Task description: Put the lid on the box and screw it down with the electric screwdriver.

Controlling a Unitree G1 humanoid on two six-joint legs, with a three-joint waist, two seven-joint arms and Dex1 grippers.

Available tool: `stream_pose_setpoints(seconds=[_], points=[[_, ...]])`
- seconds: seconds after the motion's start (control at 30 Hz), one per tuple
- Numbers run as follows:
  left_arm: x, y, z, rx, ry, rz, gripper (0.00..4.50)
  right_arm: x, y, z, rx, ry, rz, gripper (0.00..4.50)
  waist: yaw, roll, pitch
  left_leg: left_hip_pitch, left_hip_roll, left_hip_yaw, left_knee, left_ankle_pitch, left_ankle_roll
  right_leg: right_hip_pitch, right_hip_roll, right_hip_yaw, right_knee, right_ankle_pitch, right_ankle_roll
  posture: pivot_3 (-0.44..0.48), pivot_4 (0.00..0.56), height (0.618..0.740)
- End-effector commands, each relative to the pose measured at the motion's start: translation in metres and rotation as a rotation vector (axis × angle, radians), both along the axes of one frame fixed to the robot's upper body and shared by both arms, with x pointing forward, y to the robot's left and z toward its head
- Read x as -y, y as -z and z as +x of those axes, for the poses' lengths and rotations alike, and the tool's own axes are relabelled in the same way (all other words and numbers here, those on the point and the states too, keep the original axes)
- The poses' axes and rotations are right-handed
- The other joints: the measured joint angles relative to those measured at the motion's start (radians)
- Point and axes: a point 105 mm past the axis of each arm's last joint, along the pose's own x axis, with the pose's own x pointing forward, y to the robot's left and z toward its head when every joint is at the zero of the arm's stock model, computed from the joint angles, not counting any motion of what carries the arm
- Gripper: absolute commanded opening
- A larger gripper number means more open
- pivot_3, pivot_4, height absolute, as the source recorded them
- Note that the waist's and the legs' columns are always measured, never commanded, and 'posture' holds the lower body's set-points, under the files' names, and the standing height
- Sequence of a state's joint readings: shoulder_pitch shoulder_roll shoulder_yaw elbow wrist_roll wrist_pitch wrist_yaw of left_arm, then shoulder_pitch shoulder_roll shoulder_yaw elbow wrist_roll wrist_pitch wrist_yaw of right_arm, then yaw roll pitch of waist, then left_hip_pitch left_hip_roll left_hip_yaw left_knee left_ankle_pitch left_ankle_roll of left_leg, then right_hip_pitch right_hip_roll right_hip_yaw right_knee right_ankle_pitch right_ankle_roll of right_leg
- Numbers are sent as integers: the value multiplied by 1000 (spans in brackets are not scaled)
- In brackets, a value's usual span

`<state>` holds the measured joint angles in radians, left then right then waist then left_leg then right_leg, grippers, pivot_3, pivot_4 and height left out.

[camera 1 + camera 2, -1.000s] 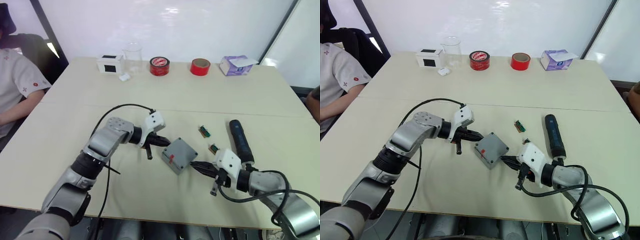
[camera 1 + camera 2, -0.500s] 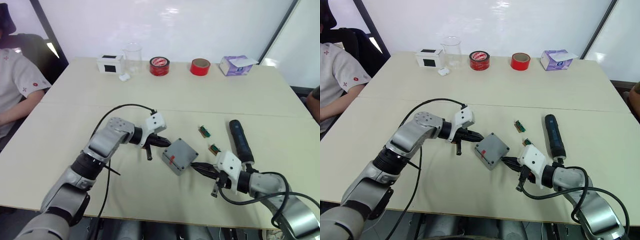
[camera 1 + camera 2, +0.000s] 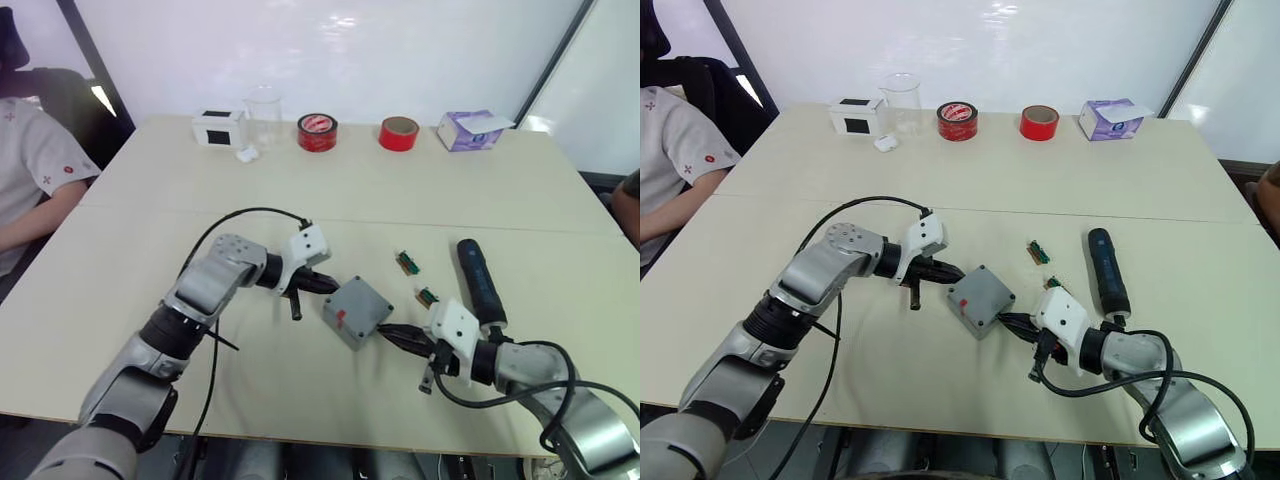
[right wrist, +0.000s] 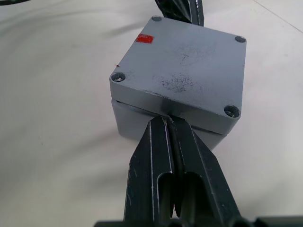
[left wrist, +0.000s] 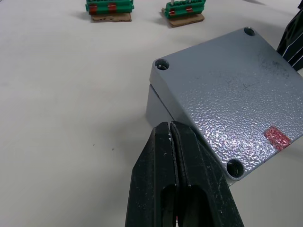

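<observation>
Little has changed over the last second: lid [image 4: 182,71] sits on box [image 4: 137,120], slightly skewed. Both grippers, left [image 5: 170,130] and right [image 4: 166,124], fingers closed and empty, still press its opposite sides. Your electric screwdriver [image 3: 481,281] lies untouched at right.

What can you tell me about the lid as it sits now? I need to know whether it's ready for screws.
The lid is a shallow square grey cover with a pebbled, slightly scuffed face, a small red spot near one edge and a screw hole at each corner. It lies flat on the box, slightly askew, so its edges overhang. Screws show in some of the holes. The shut left gripper and shut right gripper meet it at opposite sides.
</observation>
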<state>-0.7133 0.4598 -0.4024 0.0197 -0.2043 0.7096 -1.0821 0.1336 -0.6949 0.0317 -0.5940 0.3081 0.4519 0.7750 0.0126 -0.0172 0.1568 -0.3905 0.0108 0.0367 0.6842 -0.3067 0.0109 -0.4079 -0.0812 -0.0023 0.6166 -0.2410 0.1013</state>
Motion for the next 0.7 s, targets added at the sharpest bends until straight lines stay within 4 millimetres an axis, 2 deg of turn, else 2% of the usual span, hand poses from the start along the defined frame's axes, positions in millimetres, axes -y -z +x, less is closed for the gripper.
stream_pose_setpoints(seconds=[0.03, 0.3, 0.57, 0.7], points=[[8, -3, -7, 18, 57, -11, 0, -8, -14, -1, 53, -29, 32, 48, 0, 0, 0, 0, 0, 0, 0, 0, 0, 0, 0, 0, 0, 0, 0, 0, 150, 740], [11, -5, -10, 12, 66, -22, 0, -4, -6, -4, 35, -28, 6, 48, 0, 0, 0, 0, 0, 0, 0, 0, 0, 0, 0, 0, 0, 0, 0, 0, 150, 740], [14, -1, -13, 6, 79, -18, 0, -11, -17, -6, 49, -32, 8, 48, 0, 0, 0, 0, 0, 0, 0, 0, 0, 0, 0, 0, 0, 0, 0, 0, 150, 740], [9, -1, -6, 26, 53, -10, 0, -13, -21, -7, 47, -30, 5, 48, 0, 0, 0, 0, 0, 0, 0, 0, 0, 0, 0, 0, 0, 0, 0, 0, 150, 740]])
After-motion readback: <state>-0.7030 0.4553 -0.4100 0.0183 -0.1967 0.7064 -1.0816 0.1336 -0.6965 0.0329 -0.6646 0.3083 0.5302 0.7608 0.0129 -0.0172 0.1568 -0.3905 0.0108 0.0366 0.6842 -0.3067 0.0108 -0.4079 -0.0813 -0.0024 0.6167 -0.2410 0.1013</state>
